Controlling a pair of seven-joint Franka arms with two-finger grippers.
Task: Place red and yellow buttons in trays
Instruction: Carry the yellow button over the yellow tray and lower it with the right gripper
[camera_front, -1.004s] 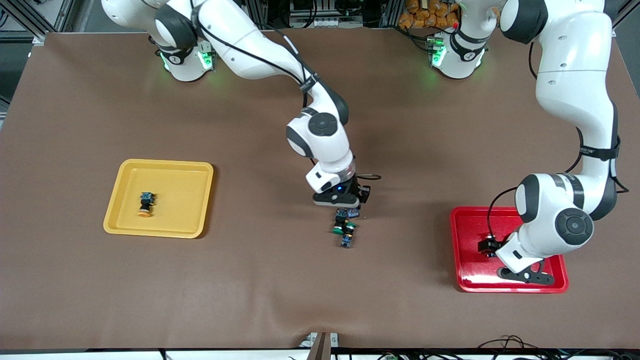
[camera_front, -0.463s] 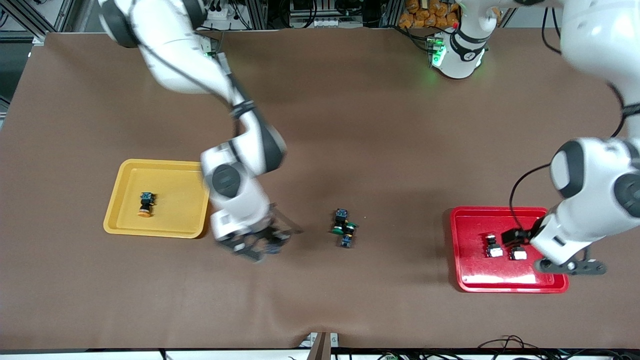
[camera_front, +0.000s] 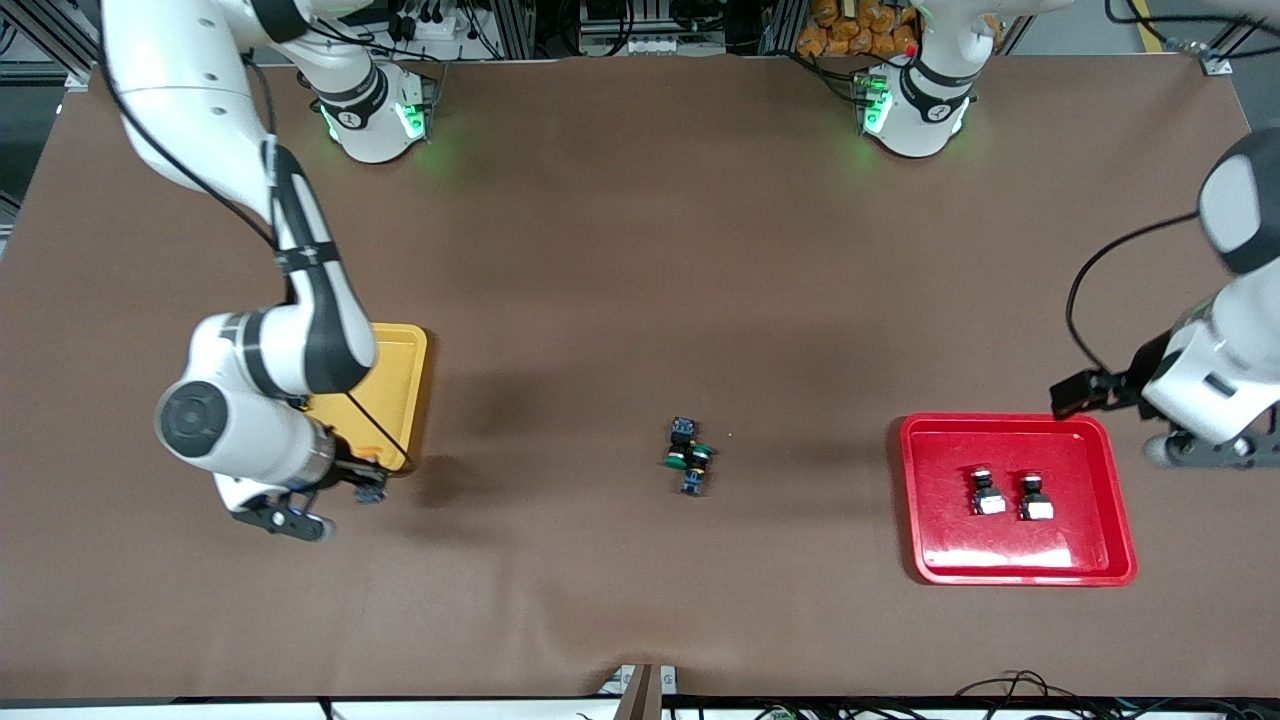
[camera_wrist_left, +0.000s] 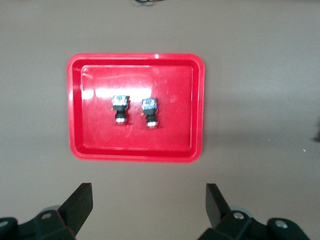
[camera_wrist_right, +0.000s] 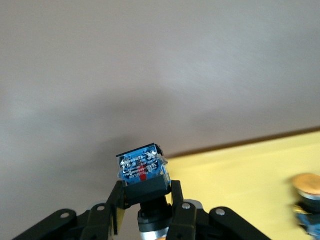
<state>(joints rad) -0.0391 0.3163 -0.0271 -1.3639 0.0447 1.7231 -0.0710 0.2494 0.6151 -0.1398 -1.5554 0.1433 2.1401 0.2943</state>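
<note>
Yellow tray (camera_front: 415, 372) mid-frame toward the right arm's end. Red tray (camera_front: 1010, 570) lower, holding two buttons (camera_front: 988, 492).

Right hand (camera_front: 365, 490) clamped on a button (camera_wrist_right: 141, 167), over worktop (camera_front: 640, 250) just beside the yellow tray's near rim. Left hand (camera_wrist_left: 147, 200) spread wide, empty, moving up and away from the red tray.

Advice: carry inward past the rim, lower, release clear of the orange-capped button (camera_wrist_right: 307, 185).

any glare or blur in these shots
Front view: white glare streaks the glossy red plastic tray, and the left arm looks motion-smeared at the frame's edge. Left wrist view: a bright highlight on the same tray's floor. Right wrist view: the orange-capped button on the yellow tray is soft, the held black switch sharp.
</note>
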